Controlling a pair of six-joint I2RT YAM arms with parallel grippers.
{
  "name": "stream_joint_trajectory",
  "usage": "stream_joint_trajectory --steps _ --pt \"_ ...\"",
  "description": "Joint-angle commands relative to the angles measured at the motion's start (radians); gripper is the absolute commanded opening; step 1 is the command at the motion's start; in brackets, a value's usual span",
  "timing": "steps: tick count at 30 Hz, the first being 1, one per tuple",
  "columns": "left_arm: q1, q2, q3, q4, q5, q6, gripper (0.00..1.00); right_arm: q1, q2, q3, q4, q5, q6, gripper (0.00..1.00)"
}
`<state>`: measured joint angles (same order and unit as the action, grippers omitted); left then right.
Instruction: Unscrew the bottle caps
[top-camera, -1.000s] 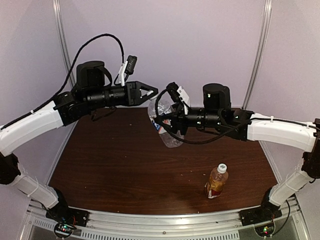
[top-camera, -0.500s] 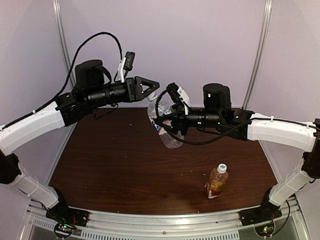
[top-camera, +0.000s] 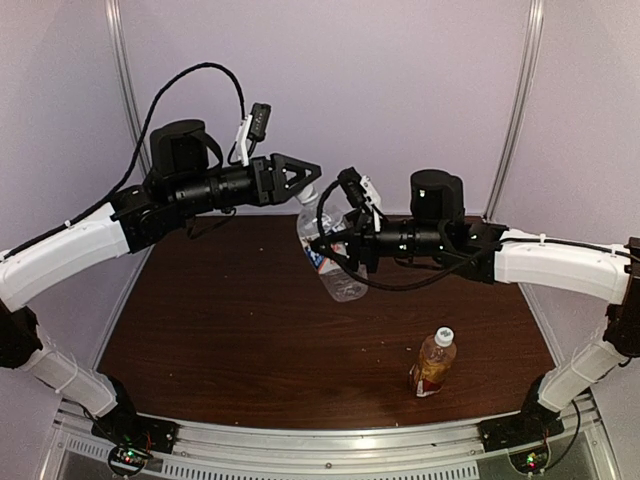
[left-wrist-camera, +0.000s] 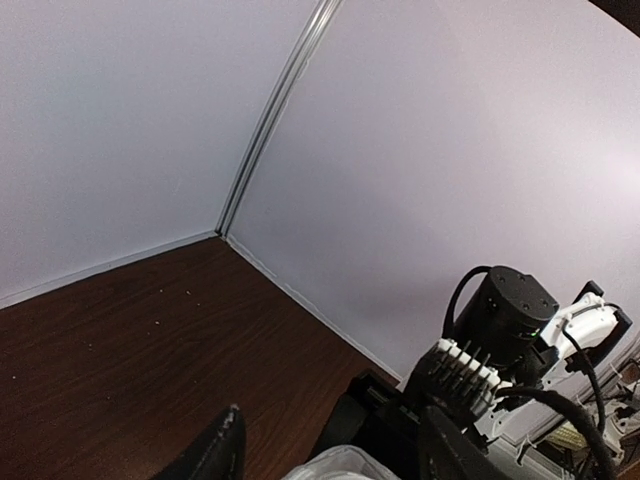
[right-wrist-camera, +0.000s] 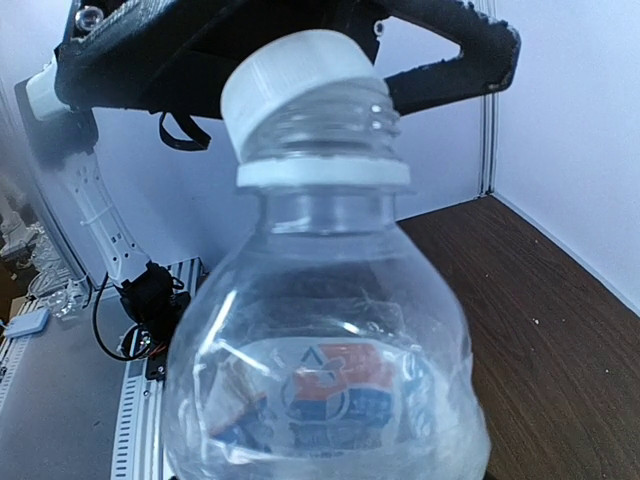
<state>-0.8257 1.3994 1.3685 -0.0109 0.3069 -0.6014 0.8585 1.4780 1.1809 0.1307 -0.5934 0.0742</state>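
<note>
A clear bottle (top-camera: 335, 262) with a white-blue-red label hangs tilted above the table, and my right gripper (top-camera: 338, 248) is shut on its body. In the right wrist view the bottle (right-wrist-camera: 320, 350) fills the frame. Its white cap (right-wrist-camera: 300, 85) sits crooked on the threads, lifted on one side. My left gripper (top-camera: 308, 185) is open at the bottle's top, its fingers (right-wrist-camera: 440, 55) spread around the cap without touching it. In the left wrist view the cap (left-wrist-camera: 340, 465) shows between the two fingertips. An amber bottle (top-camera: 433, 364) stands upright on the table at the front right with its white cap (top-camera: 444, 336) on.
The brown table (top-camera: 220, 320) is walled by pale panels at the back and sides. A metal rail (top-camera: 330, 440) with both arm bases runs along the near edge. Black cables loop over both wrists.
My left gripper has opened and let go of the clear bottle's cap, lifting slightly. The right gripper still holds the bottle and has shifted only a little.
</note>
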Motion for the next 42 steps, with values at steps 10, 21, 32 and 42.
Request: stream_joint_trajectory --steps 10,21,32,42 --pt "0.007 -0.078 0.025 -0.085 -0.03 0.123 0.78 -0.037 -0.036 -0.041 0.102 -0.086 0.081 0.43" --pt "0.007 -0.049 0.026 -0.133 0.037 0.183 0.78 -0.042 -0.027 -0.035 0.12 -0.119 0.105 0.43" --pt "0.006 0.005 0.071 -0.137 0.067 0.19 0.64 -0.042 -0.023 -0.032 0.115 -0.127 0.101 0.43" --pt "0.006 0.004 0.082 -0.138 0.068 0.196 0.54 -0.043 -0.01 -0.027 0.113 -0.134 0.099 0.42"
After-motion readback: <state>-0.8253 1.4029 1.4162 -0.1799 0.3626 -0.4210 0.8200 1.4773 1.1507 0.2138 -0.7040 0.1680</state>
